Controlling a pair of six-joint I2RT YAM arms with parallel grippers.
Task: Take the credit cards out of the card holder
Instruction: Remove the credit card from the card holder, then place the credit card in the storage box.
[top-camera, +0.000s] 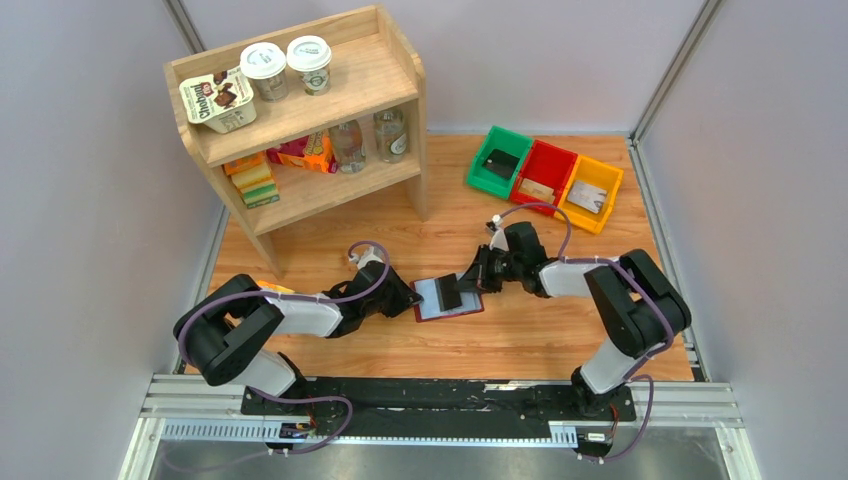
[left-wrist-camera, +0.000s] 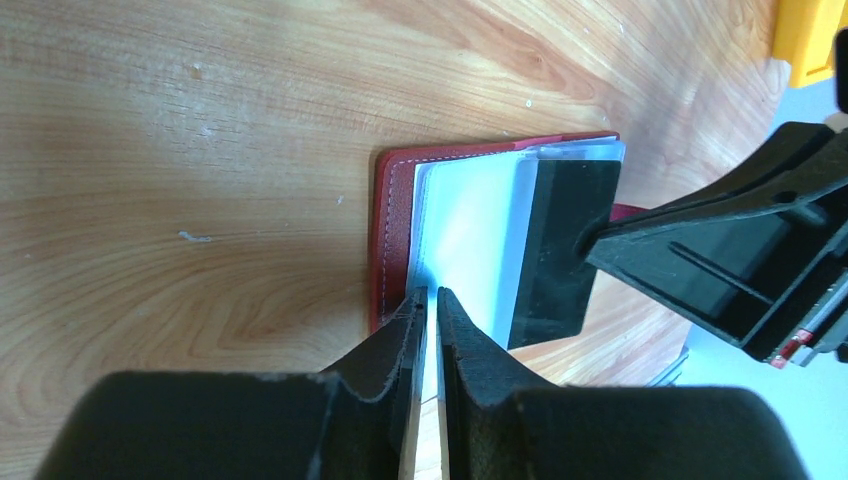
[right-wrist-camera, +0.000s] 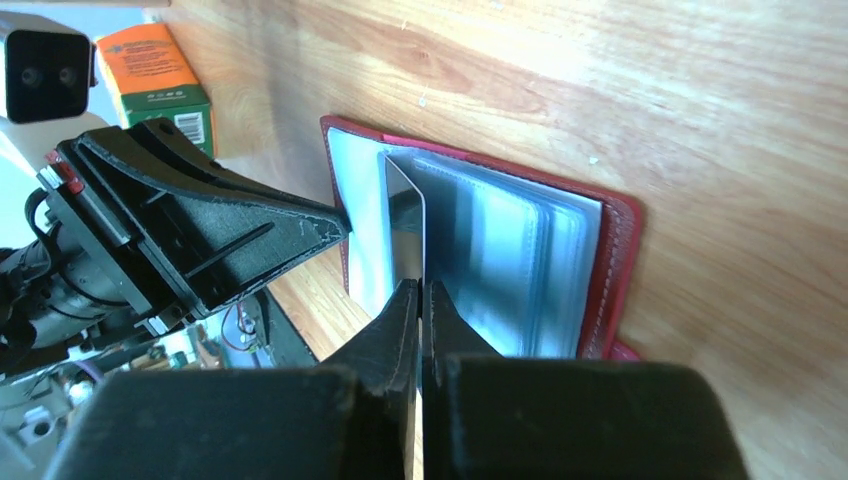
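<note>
The maroon card holder (top-camera: 450, 316) lies open on the table between both arms, its grey clear sleeves facing up. My left gripper (top-camera: 412, 298) is shut on the sleeve edge at the holder's left side (left-wrist-camera: 392, 230), pinning it. My right gripper (top-camera: 470, 280) is shut on a black card (top-camera: 450, 293). The card stands partly out of a sleeve. In the left wrist view the black card (left-wrist-camera: 560, 240) sits at the right gripper's tip (left-wrist-camera: 590, 245). In the right wrist view the card (right-wrist-camera: 405, 225) stands edge-on above the holder (right-wrist-camera: 615, 270).
Green (top-camera: 497, 160), red (top-camera: 540, 175) and yellow (top-camera: 592, 190) bins stand at the back right, each with a card inside. A wooden shelf (top-camera: 300, 120) with cups, bottles and boxes stands at the back left. An orange box (right-wrist-camera: 160, 75) lies near the left arm.
</note>
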